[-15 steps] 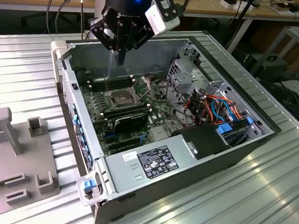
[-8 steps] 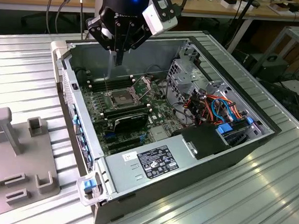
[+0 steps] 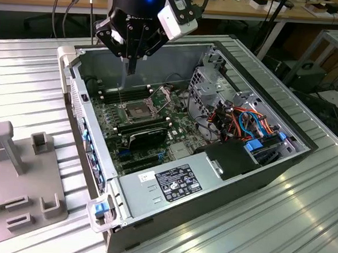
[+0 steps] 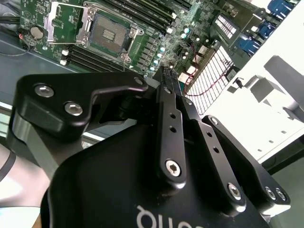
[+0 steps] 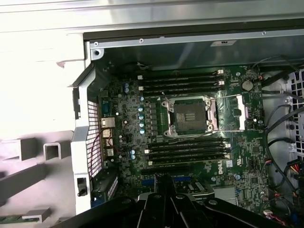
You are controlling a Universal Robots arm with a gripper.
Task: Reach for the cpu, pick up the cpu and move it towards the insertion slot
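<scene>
- Below the jaws, in an open computer case lying on a ribbed metal table, sits a green motherboard.
- The gripper hangs above the board, touching nothing, fingertips pointing down. Its jaws are clenched close together.
- I cannot tell where the cpu is, nor whether it is pinched between the jaws.
- The insertion slot lies beneath the jaws, a little off from straight under them and apart from them. It is a square socket with a shiny silver frame around a dark grey centre.
- In both wrist views the slot has its hinged metal plate swung open to one side, so the centre is exposed.
- Long black memory slots run along two opposite sides of the socket.
- A glossy black card lies past the nearer memory slots, farther from the jaws.
- A metal drive cage and coloured cables stand well off to the exterior view's right of the jaws.
- A grey fixture plate sits outside the case, to the exterior view's left.
</scene>
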